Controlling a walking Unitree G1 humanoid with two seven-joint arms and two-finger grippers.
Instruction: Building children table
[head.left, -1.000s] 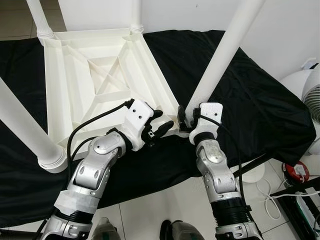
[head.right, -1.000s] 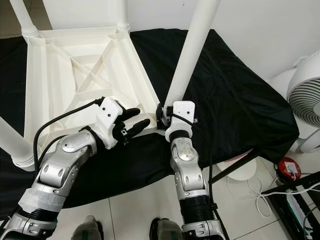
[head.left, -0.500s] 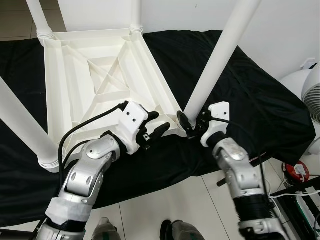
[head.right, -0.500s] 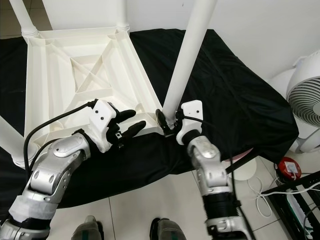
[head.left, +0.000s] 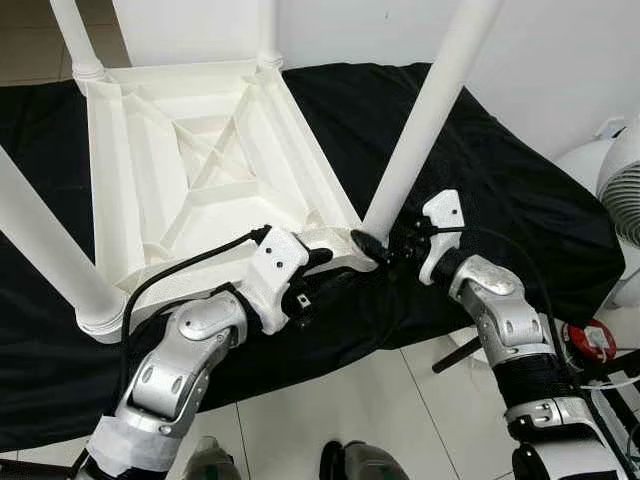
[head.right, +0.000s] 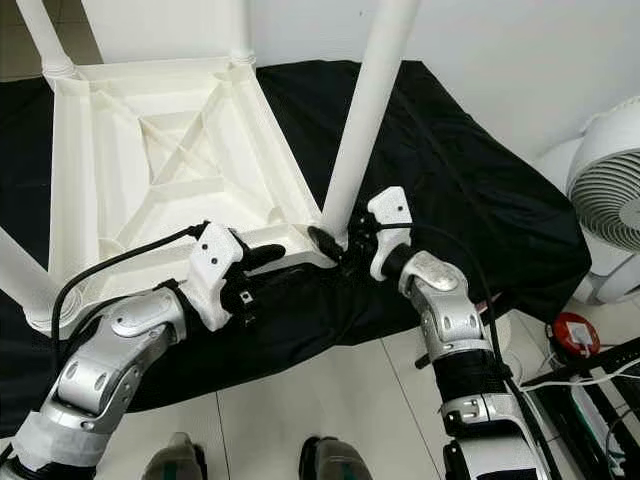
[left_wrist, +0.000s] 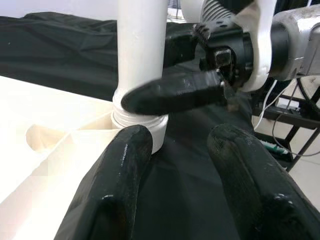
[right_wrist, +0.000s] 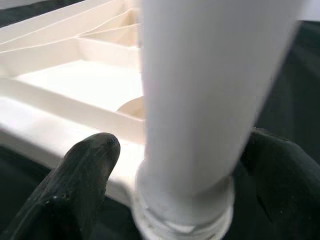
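A white plastic children's table (head.left: 200, 170) lies upside down on a black cloth (head.left: 500, 190). One white leg (head.left: 425, 110) rises from its near right corner. My right gripper (head.left: 372, 243) reaches in from the right and is shut on this leg just above its base collar; in the right wrist view its fingers (right_wrist: 90, 170) sit on either side of the leg (right_wrist: 200, 100). My left gripper (head.left: 318, 275) is open at the table's near edge, just left of that corner. One left finger (left_wrist: 120, 170) lies over the white rim, the other over the cloth.
Three more legs stand at the other corners: near left (head.left: 50, 250), far left (head.left: 75, 35) and far right (head.left: 268, 30). A white fan (head.right: 610, 190) stands at the right. A red object (head.left: 590, 340) and cables lie on the tiled floor beside it.
My right forearm has swung out to the right and the wrist has turned, so the gripper now reaches the leg sideways. The left gripper has moved slightly toward the table's near edge.
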